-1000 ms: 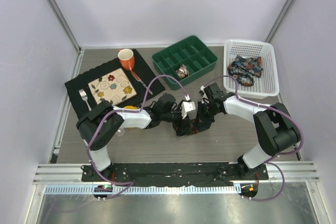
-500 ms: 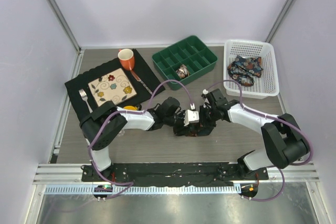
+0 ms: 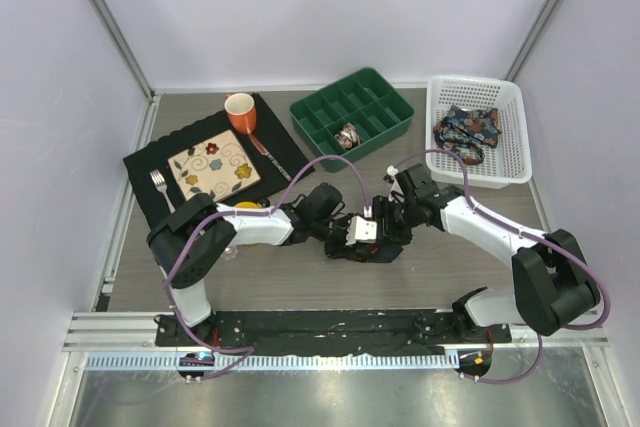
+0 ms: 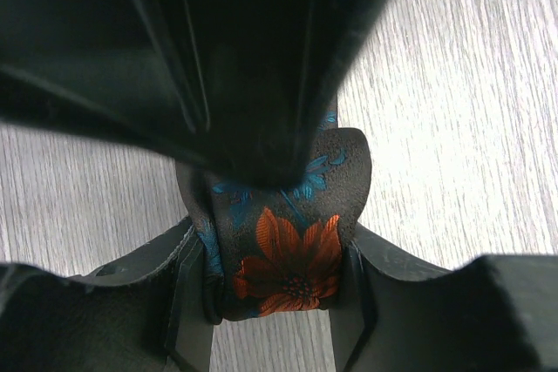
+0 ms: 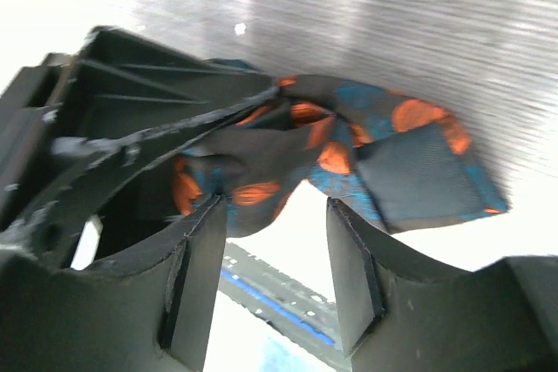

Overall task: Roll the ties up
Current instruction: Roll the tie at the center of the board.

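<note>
A rolled tie (image 4: pixel 288 263), dark with an orange flower and blue leaves, sits squeezed between the fingers of my left gripper (image 4: pixel 270 307), which is shut on it just above the wooden table. From above, that tie (image 3: pixel 371 251) lies mid-table between the left gripper (image 3: pixel 352 239) and the right gripper (image 3: pixel 386 228). My right gripper (image 5: pixel 275 272) stands open. The tie (image 5: pixel 366 150) hangs just beyond its fingertips with a loose end sticking out to the right. Another rolled tie (image 3: pixel 348 134) sits in the green organiser, and a bundle of ties (image 3: pixel 467 130) lies in the white basket.
The green compartment tray (image 3: pixel 301 110) stands at the back centre and the white basket (image 3: pixel 475 82) at the back right. A black placemat (image 3: pixel 145 162) at the left carries a patterned plate (image 3: pixel 212 168), a fork (image 3: pixel 160 187), a knife (image 3: pixel 266 155) and an orange mug (image 3: pixel 240 112).
My left gripper has closed on the rolled tie. My right gripper has opened, let go of the tie and risen a little.
</note>
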Tool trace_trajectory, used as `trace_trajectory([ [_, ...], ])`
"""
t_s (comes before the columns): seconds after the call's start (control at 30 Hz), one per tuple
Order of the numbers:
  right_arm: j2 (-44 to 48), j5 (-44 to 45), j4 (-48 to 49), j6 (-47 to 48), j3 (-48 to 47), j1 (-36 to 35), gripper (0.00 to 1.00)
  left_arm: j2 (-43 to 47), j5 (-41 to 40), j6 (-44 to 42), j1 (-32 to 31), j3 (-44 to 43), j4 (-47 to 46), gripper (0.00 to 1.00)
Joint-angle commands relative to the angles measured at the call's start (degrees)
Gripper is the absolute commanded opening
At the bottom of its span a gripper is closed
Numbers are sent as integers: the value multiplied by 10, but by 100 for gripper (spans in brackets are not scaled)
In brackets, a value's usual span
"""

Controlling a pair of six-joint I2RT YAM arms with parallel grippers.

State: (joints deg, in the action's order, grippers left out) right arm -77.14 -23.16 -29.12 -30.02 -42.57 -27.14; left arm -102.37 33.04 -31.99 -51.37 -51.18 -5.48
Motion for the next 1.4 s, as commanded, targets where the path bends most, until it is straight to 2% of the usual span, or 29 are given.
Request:
trace_trajectory([
  [0.0,9,-69,35,-23,-14,1,57,-10,-32,-11,0,6,76,40],
  [0.17,-21,-97,55,-29,-8,0,56,-11,-33,-6,0,6,75,42],
  [0.23,-32,-95,57,-21,-3,1,47,-9,-35,-4,0,6,75,43],
  [0.3,-53,-79,49,-14,3,2,27,-8,-35,3,0,6,71,47],
  [0.33,-60,-72,43,-7,6,2,9,-6,-36,9,0,6,70,48],
  [0.37,-69,-66,30,-3,7,4,1,-5,-27,12,3,6,71,50],
  [0.6,-76,7,-1,13,24,22,1,30,45,73,24,25,-3,76],
  [0.7,-87,25,-10,15,33,30,1,36,68,85,24,27,-35,83],
  [1.07,-157,73,7,5,15,39,1,-2,77,99,23,-13,-75,86],
  [1.23,-176,73,11,12,14,40,1,1,64,76,21,-29,-65,87],
  [1.37,-176,66,9,15,18,40,1,7,48,26,8,-39,-23,87],
])
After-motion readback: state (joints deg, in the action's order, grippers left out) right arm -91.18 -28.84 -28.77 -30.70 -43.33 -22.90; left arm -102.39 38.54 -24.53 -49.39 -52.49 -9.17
